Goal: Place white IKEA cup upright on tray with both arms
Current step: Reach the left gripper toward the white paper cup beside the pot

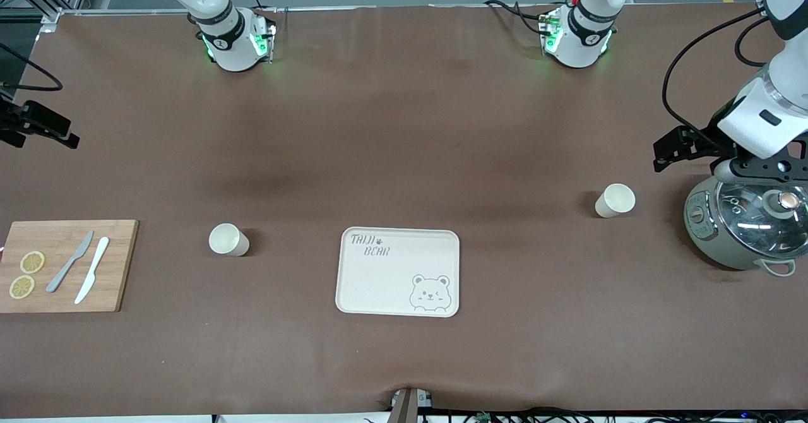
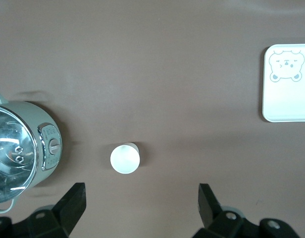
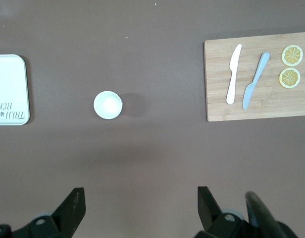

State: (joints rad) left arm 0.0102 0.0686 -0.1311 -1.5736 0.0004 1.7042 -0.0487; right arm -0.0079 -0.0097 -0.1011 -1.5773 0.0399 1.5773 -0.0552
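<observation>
Two white cups stand upright on the brown table. One cup [image 1: 228, 239] [image 3: 108, 105] is beside the tray toward the right arm's end. The other cup [image 1: 615, 200] [image 2: 125, 158] is toward the left arm's end, next to a cooker. The cream tray [image 1: 379, 284] [image 2: 286, 106] [image 3: 6, 69] with its bear drawing lies between them, nothing on it. My left gripper [image 1: 670, 149] [image 2: 141, 199] hangs open by the cooker, apart from its cup. My right gripper [image 1: 57, 134] [image 3: 140, 202] hangs open at the right arm's end of the table, holding nothing.
A grey-green cooker [image 1: 738, 227] [image 2: 19, 148] with a glass lid stands at the left arm's end. A wooden cutting board [image 1: 117, 265] [image 3: 217, 79] with two knives and two lemon slices lies at the right arm's end.
</observation>
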